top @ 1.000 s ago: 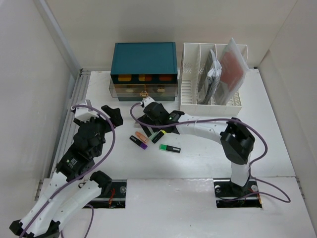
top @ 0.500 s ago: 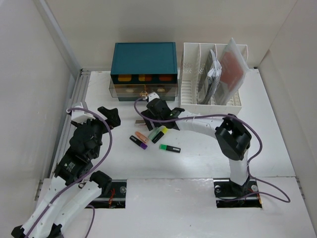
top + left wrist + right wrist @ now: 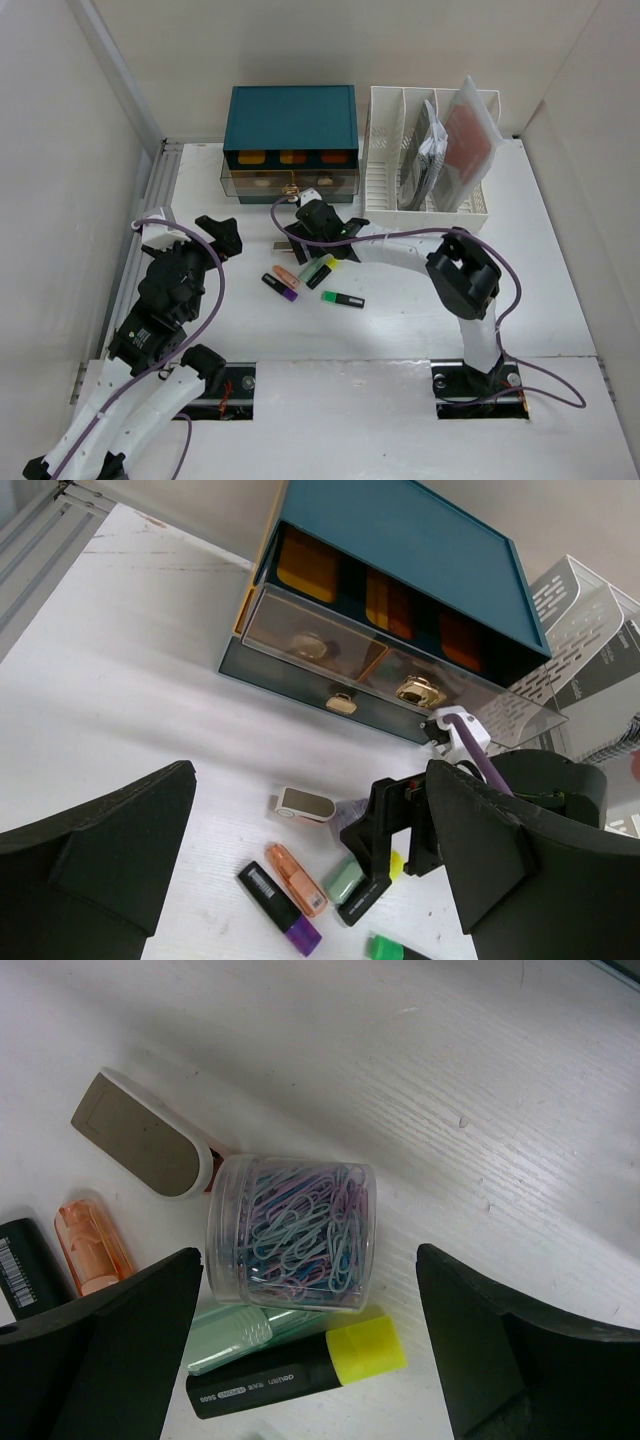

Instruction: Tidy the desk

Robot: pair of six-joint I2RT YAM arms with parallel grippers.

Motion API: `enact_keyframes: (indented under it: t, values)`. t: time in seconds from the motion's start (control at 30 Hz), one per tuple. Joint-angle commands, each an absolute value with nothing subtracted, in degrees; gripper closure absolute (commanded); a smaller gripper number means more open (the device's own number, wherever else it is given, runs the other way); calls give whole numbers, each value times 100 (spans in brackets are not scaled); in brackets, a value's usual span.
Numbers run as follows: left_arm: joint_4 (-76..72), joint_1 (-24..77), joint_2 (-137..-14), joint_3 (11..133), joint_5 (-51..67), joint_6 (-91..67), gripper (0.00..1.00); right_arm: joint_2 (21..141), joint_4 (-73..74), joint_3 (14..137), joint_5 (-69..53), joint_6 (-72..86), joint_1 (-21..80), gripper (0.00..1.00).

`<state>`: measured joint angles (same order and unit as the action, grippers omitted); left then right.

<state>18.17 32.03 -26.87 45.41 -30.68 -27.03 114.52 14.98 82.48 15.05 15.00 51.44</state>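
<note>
The white desk [image 3: 520, 290] holds a cluster of small items at its middle. My right gripper [image 3: 318, 228] is open and hovers over a clear jar of paper clips [image 3: 292, 1232], with one finger on each side and neither touching it. Beside the jar lie a yellow-capped black highlighter [image 3: 300, 1375], a mint pen [image 3: 240, 1335], an orange highlighter [image 3: 92, 1245] and a flat white-and-grey piece [image 3: 140, 1145]. My left gripper [image 3: 222, 235] is open and empty, to the left of the cluster. A purple-tipped black highlighter [image 3: 280, 287] and a green highlighter [image 3: 343, 299] lie nearby.
A teal drawer cabinet [image 3: 290, 120] stands at the back, with its clear drawer [image 3: 330, 650] pulled out. A white slotted file rack [image 3: 425, 150] holding packets stands to its right. Walls close in the left and right sides.
My right gripper has shifted slightly back and right over the jar, its elbow swinging left. My left gripper has drawn back a little to the left.
</note>
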Motion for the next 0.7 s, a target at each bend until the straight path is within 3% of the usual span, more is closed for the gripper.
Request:
enact_keyframes:
  t: [0.0, 0.13, 0.23, 0.47, 0.63, 0.67]
  values:
    - [1564, 3173, -2637, 4509, -3146, -2628, 0, 11504, 1239, 8525, 1450, 1626, 5186, 7]
    - [1564, 3173, -2585, 4509, -3146, -2628, 0, 11637, 1239, 8525, 1503, 1626, 5186, 11]
    - [1564, 3173, -2584, 4509, -3146, -2628, 0, 11742, 1117, 8525, 1503, 1626, 5186, 21]
    - [1564, 3173, -2584, 4509, -3146, -2628, 0, 11673, 1055, 8403, 1363, 1573, 5186, 55]
    - [1564, 3173, -2584, 4509, -3146, -2628, 0, 11138, 1055, 8157, 1466, 1161, 5247, 86]
    - [1564, 3173, -2584, 4509, -3146, -2628, 0, 11005, 1055, 8156, 1572, 1064, 5395, 88]
